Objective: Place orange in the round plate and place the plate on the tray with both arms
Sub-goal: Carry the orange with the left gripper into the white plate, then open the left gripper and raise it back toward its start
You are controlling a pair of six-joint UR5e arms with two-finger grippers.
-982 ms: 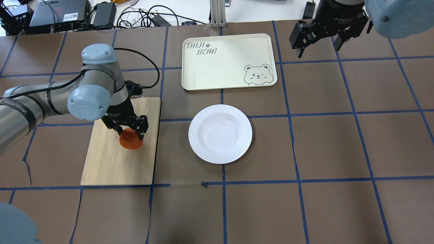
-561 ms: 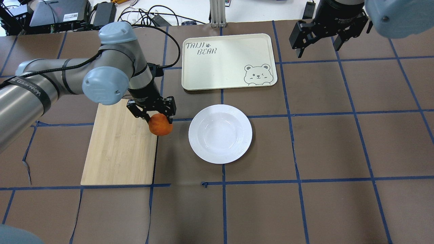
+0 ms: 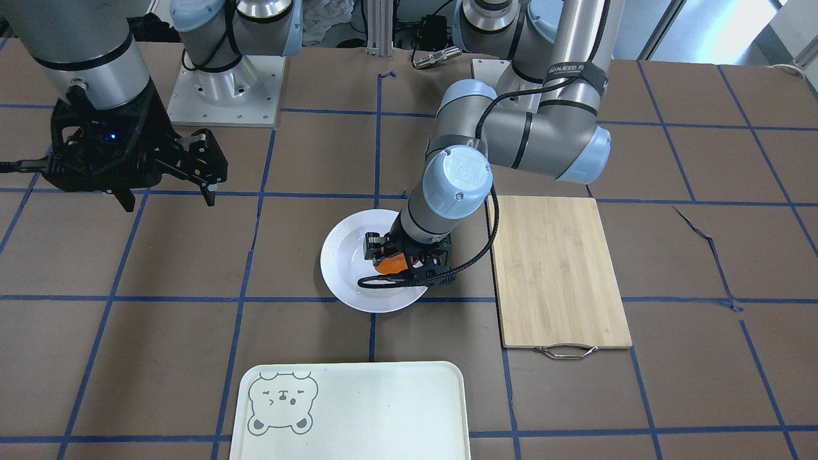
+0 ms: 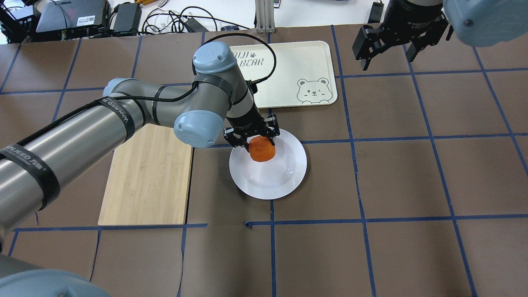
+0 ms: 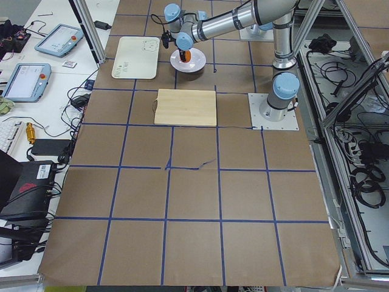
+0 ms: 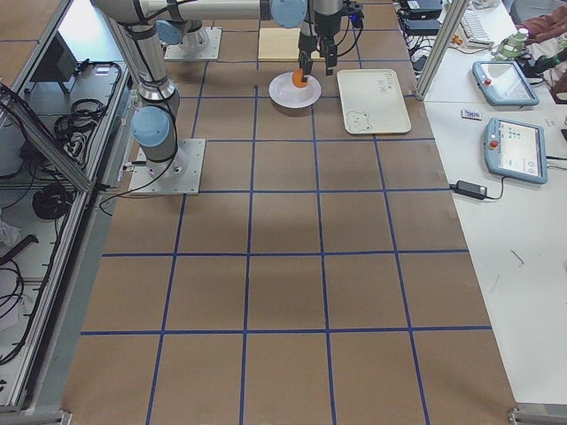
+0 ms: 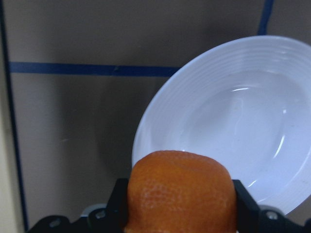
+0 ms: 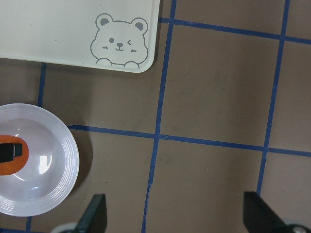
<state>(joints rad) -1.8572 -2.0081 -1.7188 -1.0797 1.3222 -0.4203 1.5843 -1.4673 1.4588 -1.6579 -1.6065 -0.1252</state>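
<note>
Over the round plate [image 4: 286, 185], left fingers [image 7: 244, 208] pinching the orange [image 4: 262, 149], right fingers [image 8: 95, 214] spread, peel texture only in wrist view

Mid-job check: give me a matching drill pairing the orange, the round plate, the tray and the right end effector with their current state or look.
Things:
1. orange
2. round plate
3. tray
4. right end effector

States:
A. bear drawn in one corner
B. gripped by the left end effector
C. open, holding nothing
D. white, directly beneath the orange

Pairs: 1-B, 2-D, 3-A, 4-C
</note>
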